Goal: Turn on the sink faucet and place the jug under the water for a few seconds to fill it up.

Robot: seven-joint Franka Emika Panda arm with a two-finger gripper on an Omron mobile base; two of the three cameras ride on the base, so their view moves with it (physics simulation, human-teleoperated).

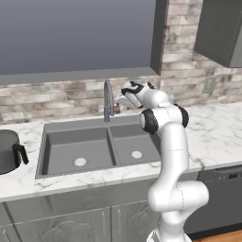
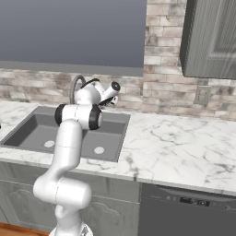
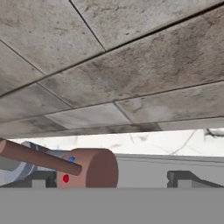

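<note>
Your gripper (image 3: 111,179), jaws spread wide and holding nothing, sits just behind the sink (image 1: 75,142) at the foot of the faucet (image 1: 108,99), with the reddish lever (image 3: 37,156) and its round hub just beside the left fingertip. No water runs, and the jug (image 1: 7,151) stands on the counter (image 1: 215,137) left of the sink, well apart from the faucet. Judge the lever a stiff, smooth rod best pushed near its free end, and the jug a rigid, wide, probably slippery vessel that will grow heavy when filled; take it by the rim wall or the small black handle (image 1: 21,154).
</note>
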